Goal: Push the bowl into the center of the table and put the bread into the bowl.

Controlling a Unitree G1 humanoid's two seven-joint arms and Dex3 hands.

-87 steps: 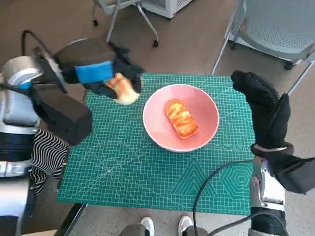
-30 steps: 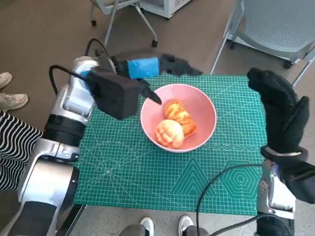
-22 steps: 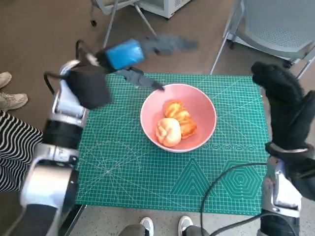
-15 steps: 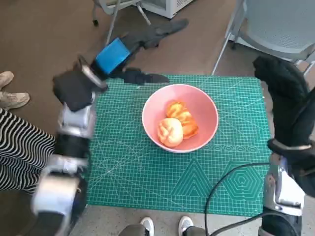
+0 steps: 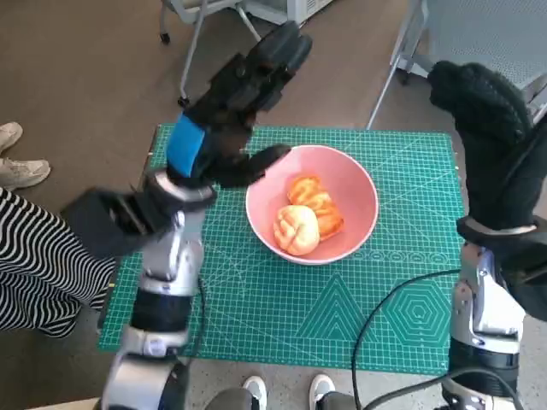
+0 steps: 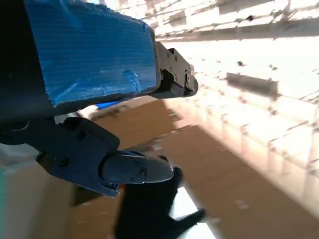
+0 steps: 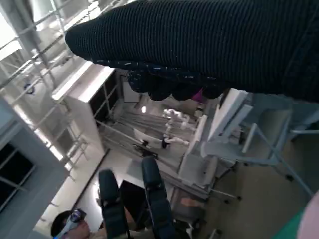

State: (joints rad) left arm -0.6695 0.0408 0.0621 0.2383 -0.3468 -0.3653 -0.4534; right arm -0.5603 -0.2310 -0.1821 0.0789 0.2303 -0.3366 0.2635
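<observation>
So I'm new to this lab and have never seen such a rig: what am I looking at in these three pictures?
It is a humanoid robot at a small table. The big picture looks down from its head. The left hand, black with blue tape, is raised beside the pink bowl and holds nothing. The gloved right hand is lifted at the table's far right, also holding nothing. Two pieces of bread lie in the bowl, on a green mat. The other two pictures come from cameras behind each hand and mostly show the room.

No readable text, label, brand or number anywhere, only fine unreadable grid markings on the green mat [image 5: 256, 316].
</observation>
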